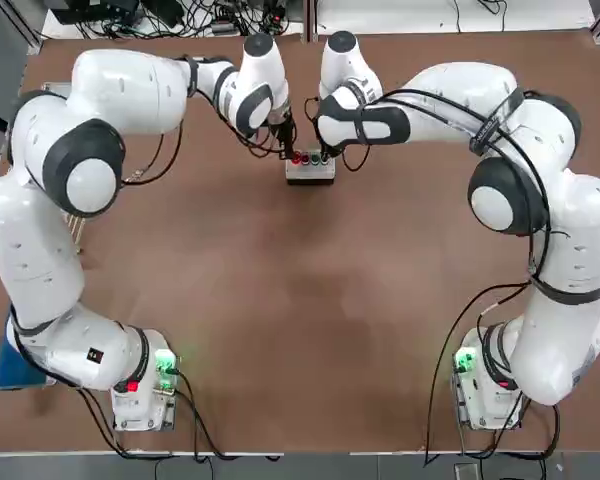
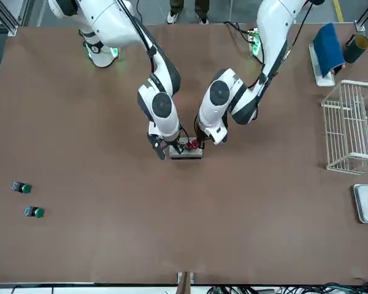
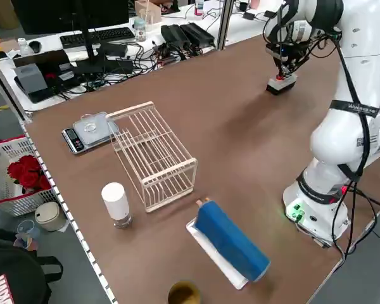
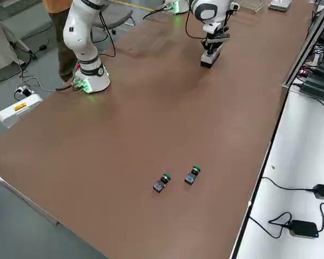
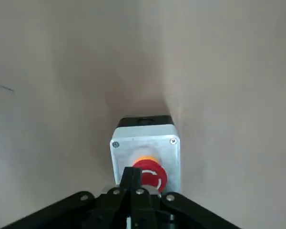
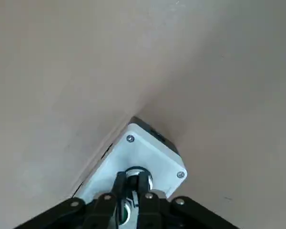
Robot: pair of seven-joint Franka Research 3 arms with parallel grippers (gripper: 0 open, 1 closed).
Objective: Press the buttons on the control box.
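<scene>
Brown tabletop, control box (image 1: 310, 168) at its far-middle. My left gripper (image 5: 136, 177), fingers pinched together, holding nothing, sits on the red button (image 5: 150, 172); right gripper (image 6: 131, 183), likewise empty, fingers slightly parted, on the opposite end's button. Off-centre pushing might skid the box.

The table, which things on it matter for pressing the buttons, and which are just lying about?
In use: control box; left gripper on its red button; right gripper at its other end.
Lying about: wire rack; scale; blue holder; two green-capped parts.
</scene>
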